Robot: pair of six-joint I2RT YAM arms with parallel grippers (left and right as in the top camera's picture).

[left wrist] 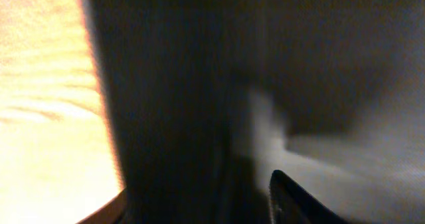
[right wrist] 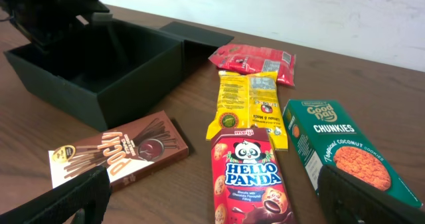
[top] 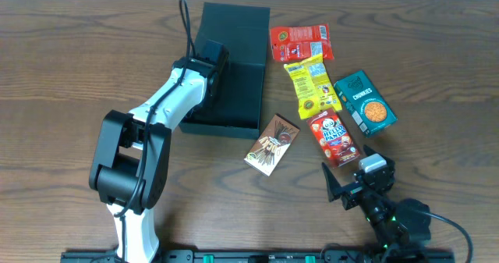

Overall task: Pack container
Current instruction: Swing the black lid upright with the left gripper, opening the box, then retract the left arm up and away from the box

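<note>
Overhead: box (top: 226,127) open; left hand (top: 215,60) at its wall, jaws half open, grip cannot be told
Right hand (top: 352,177): spread wide, empty; should straddle Hello Panda (top: 334,136) squarely before closing

The left arm (top: 168,99) rises from its base at 7 o'clock and reaches toward 1 o'clock, ending in the left gripper (top: 212,60); its jaws are about half open; whether they are moving cannot be determined. The right gripper (top: 351,177) sits at 5 o'clock, aimed toward 11 o'clock, jaws spread wide.

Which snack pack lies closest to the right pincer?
The red Hello Panda box, just ahead of the right pincer; the Pocky box and Chunkies box lie farther off.
</note>
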